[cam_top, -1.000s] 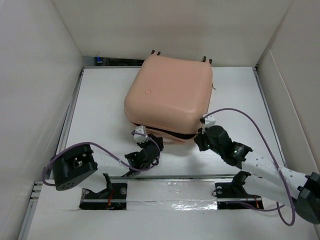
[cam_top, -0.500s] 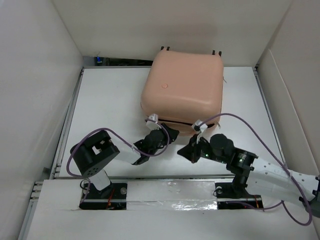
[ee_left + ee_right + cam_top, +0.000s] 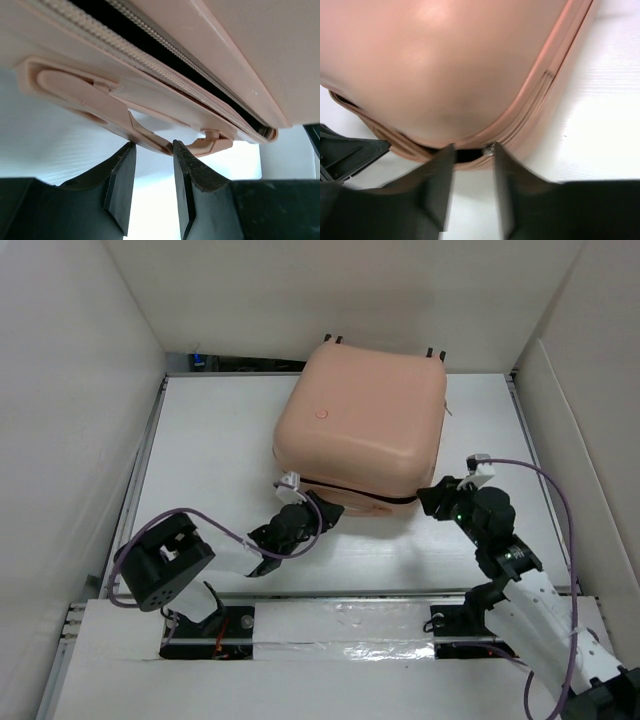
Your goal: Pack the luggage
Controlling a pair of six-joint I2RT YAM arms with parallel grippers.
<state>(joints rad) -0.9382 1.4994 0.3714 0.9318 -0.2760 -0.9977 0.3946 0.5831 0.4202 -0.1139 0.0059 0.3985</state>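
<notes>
The peach-pink luggage (image 3: 360, 420) lies shut on the white table, wheels toward the back wall. My left gripper (image 3: 322, 508) is near the middle of its front side. In the left wrist view the fingertips (image 3: 131, 146) of this gripper (image 3: 153, 145) pinch the bowed-out strap of the pink handle (image 3: 75, 87), below the zipper seam (image 3: 100, 40). My right gripper (image 3: 432, 498) is at the front right corner. In the right wrist view this gripper (image 3: 473, 148) stands open and blurred, its tips against the dark seam gap, with a small metal zipper pull (image 3: 488, 149) beside the right finger.
White walls (image 3: 80, 390) close in the table on the left, back and right. A metal rail (image 3: 340, 625) with both arm bases runs along the near edge. The left arm's elbow (image 3: 160, 565) sits low at the front left, with purple cables looping off both arms.
The right gripper has left the front seam, swung to the luggage's front right corner and opened. The luggage moved right, then turned slightly. The left gripper kept its hold.
</notes>
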